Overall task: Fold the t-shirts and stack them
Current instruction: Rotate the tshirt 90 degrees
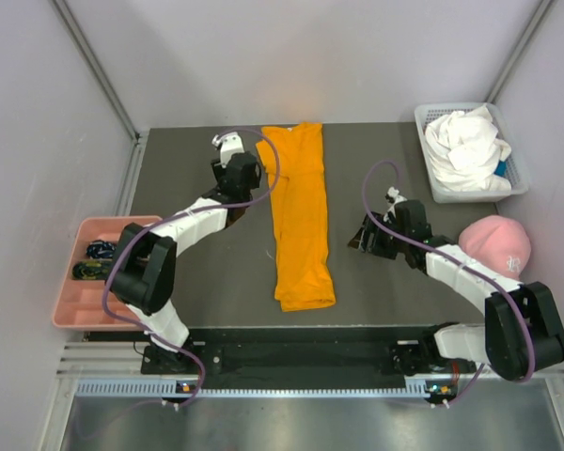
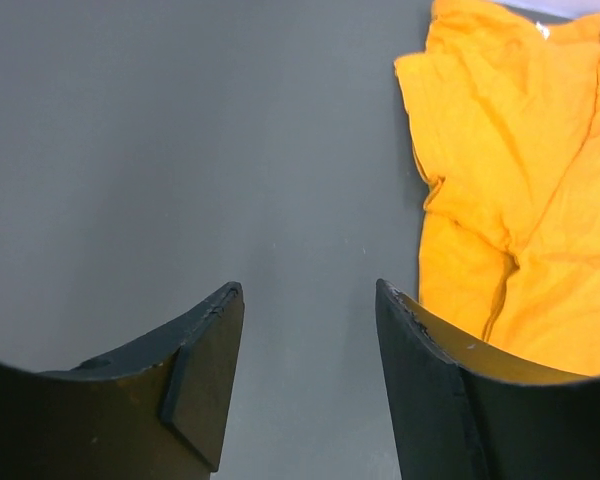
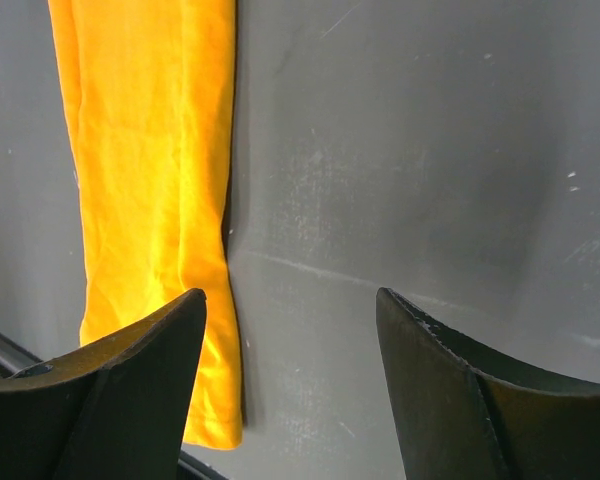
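Top external view: the orange t-shirt (image 1: 301, 216) is seen laid at the middle of the table (image 1: 226, 282), folded lengthwise into a narrow strip whose long axis runs from far to near, its cloth lightly creased and a tucked sleeve shown at the far end. The left gripper (image 1: 227, 146) is placed just left of the strip's far end, and the right gripper (image 1: 362, 240) just right of its near half, so each end is judged to be served by the arm nearer to it. In both wrist views the jaws are spread with only bare table between them, and nothing is held. A crosswise fold is judged to be the step not yet done. The white t-shirt (image 1: 465, 141) is left crumpled in the basket (image 1: 479, 196) at the far right
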Tool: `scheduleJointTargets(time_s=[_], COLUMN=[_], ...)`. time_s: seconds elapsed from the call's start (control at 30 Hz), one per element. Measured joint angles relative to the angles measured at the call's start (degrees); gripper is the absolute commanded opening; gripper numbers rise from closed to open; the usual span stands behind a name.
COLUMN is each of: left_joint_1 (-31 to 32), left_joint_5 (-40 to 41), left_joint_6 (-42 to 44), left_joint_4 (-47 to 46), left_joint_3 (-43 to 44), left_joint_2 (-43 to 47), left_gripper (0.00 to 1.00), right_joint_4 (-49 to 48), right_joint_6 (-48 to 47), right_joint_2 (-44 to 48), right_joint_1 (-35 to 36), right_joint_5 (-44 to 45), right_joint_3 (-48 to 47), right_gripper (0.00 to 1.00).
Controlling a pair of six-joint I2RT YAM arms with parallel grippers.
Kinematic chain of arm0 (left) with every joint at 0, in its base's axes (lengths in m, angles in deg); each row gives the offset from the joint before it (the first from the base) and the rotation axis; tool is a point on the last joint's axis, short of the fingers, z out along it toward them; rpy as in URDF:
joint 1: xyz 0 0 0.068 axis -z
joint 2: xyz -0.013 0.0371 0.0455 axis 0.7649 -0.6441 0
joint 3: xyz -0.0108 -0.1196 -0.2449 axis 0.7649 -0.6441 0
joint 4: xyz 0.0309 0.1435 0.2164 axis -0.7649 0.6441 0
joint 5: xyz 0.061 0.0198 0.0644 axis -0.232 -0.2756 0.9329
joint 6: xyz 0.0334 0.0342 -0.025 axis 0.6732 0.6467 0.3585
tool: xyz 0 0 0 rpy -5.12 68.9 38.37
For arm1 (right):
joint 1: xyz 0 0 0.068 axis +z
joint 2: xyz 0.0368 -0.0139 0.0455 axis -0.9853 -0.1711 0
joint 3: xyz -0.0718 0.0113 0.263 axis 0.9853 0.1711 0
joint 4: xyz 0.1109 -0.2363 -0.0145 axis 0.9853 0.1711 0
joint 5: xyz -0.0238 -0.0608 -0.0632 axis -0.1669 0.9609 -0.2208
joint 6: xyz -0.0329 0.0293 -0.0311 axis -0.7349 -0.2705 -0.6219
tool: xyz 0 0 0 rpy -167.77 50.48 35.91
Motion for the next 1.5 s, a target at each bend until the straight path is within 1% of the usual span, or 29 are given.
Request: scheduleJointTargets(time_s=[0.1, 0.23, 0.37, 0.47, 0.6, 0.8, 1.0, 1.1, 1.13, 1.23, 1.5], left_joint_1=[-0.2, -0.2, -0.2, -0.2, -0.2, -0.2, -0.2, -0.2, -0.2, -0.2, -0.2], left_joint_5=[-1.7, -3.7, -5.8, -6.8, -7.1, -7.2, -7.6, -7.8, -7.9, -8.0, -8.2], left_joint_6=[-2.3, -6.3, -9.7, -11.3, -12.1, -12.2, -13.0, -13.2, -13.2, -13.2, -13.2], left_joint_4=[1.5, 5.1, 7.6, 9.3, 10.7, 11.5, 11.6, 11.8, 11.8, 11.8, 11.7], left_joint_3=[-2.2, -6.9, -13.8, -17.4, -19.9, -21.2, -22.9, -23.5, -23.6, -24.0, -24.1], left_joint_2=[1.3, 5.2, 12.0, 16.7, 20.9, 22.5, 23.3, 23.5, 23.5, 23.7, 23.8], left_gripper=[0.62, 0.62, 0.62, 0.62, 0.62, 0.62, 0.62, 0.62, 0.62, 0.62, 0.62], right_joint_4=[0.2, 0.3, 1.8, 2.6, 2.9, 4.6, 4.7, 4.6, 4.6, 4.7, 5.2], right_joint_6=[0.3, 2.0, 4.6, 6.5, 8.5, 9.2, 9.2, 9.2, 9.2, 9.2, 9.3], right_joint_2=[0.0, 1.5, 4.0, 5.7, 6.8, 6.0, 3.4, 1.7, 1.2, -0.1, -2.3], right_joint_1=[1.3, 5.6, 12.3, 16.6, 19.4, 22.5, 25.0, 25.6, 25.7, 26.3, 28.7], right_joint_5=[-0.6, -1.2, -0.8, 0.0, 1.6, 4.5, 6.0, 6.4, 6.6, 7.0, 7.6], right_joint_3=[0.2, 3.6, 7.2, 8.3, 8.2, 5.5, 1.3, 0.7, 0.6, 0.6, -0.8], right_gripper=[0.69, 0.69, 0.69, 0.69, 0.69, 0.67, 0.61, 0.52, 0.47, 0.42, 0.39])
